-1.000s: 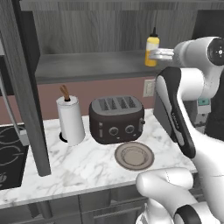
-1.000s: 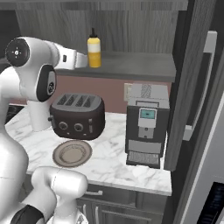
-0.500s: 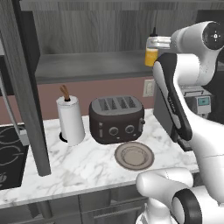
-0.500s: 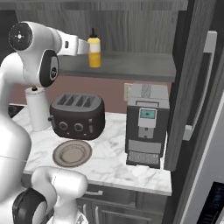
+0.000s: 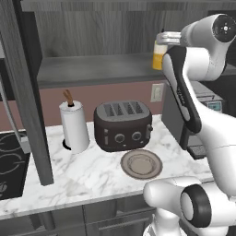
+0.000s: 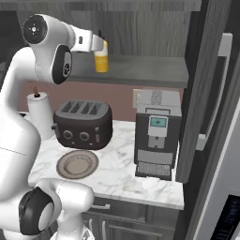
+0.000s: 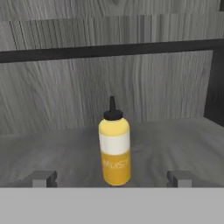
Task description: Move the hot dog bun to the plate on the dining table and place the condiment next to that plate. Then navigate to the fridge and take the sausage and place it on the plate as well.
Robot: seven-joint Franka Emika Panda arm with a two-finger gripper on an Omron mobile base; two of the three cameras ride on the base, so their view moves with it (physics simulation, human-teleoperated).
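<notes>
Mustard bottle (image 7: 114, 148) stands upright on the grey shelf (image 7: 52, 153) dead ahead of the gripper (image 7: 111, 178) — long axis vertical, centred between the wide-apart, empty fingertips (image 7: 42, 178) — so a straight forward reach looks right.

base views flank toaster (image 5: 123, 125), hand view faces shelf (image 7: 175, 144)

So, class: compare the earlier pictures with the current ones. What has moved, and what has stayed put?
The arm has risen and reached toward the upper shelf, bringing the open tool level with the mustard bottle, which stands ahead of its fingertips, not yet gripped. Nothing was taken or released. The bottle, toaster, plate, paper towel roll and coffee machine stayed where they were.
</notes>
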